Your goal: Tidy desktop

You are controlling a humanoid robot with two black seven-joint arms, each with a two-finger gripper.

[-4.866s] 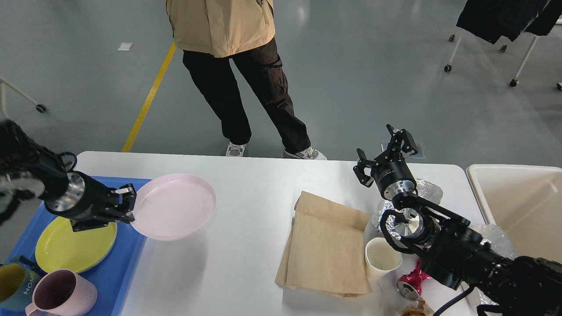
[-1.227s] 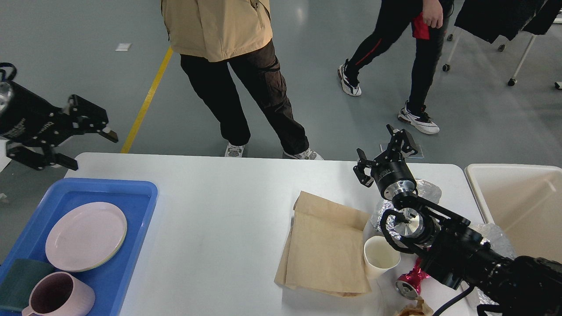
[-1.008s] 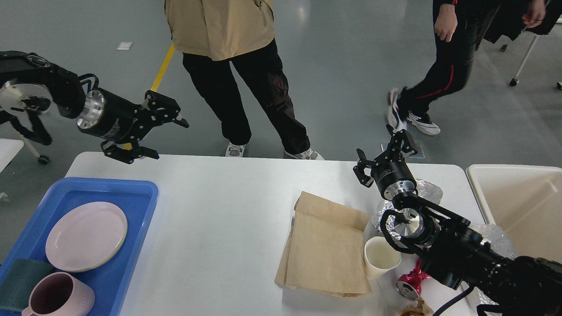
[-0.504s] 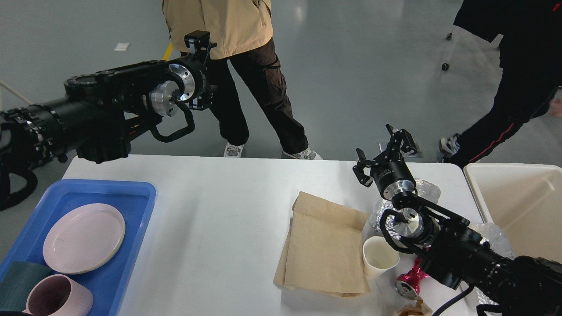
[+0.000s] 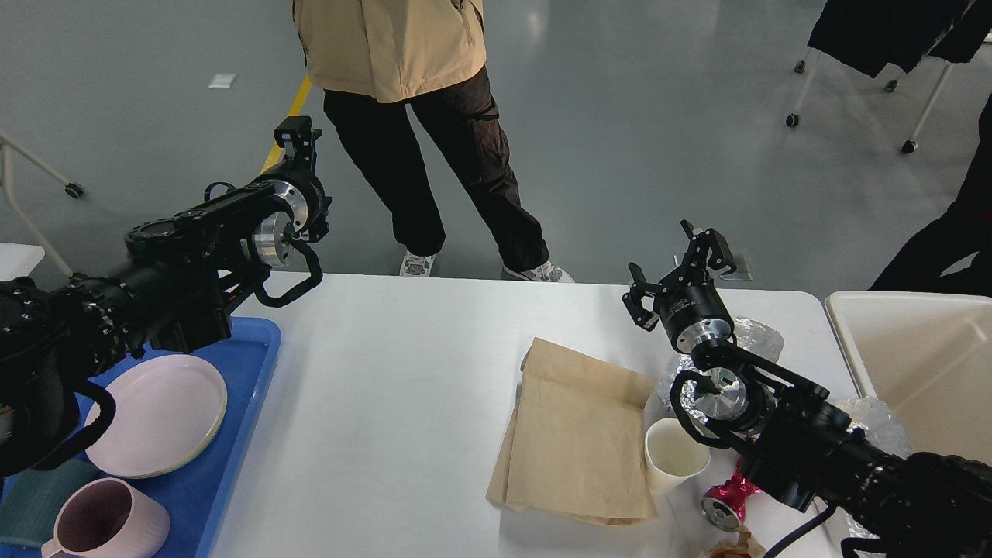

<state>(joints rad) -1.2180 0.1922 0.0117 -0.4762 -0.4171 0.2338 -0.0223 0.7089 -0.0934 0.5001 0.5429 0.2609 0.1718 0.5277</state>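
The white desktop (image 5: 403,372) spans the view. On its right part lie a flat brown paper bag (image 5: 577,434), a white paper cup (image 5: 676,457), a crushed pink can (image 5: 725,500) and crumpled foil (image 5: 763,337). My right gripper (image 5: 682,260) hangs open and empty above the table's far right edge, behind the foil. My left gripper (image 5: 298,139) is raised beyond the table's far left corner, holding nothing I can see. It is dark and seen from behind, but its fingers stand open.
A blue tray (image 5: 248,364) at the left edge holds a pink plate (image 5: 159,415) and a pink mug (image 5: 105,527). A cream bin (image 5: 922,364) stands past the table's right end. A person (image 5: 434,116) stands close behind the far edge.
The pink plate, held by my left gripper earlier, now lies in the tray. In the last half second my left arm drew back left and lower. The right arm stayed still.
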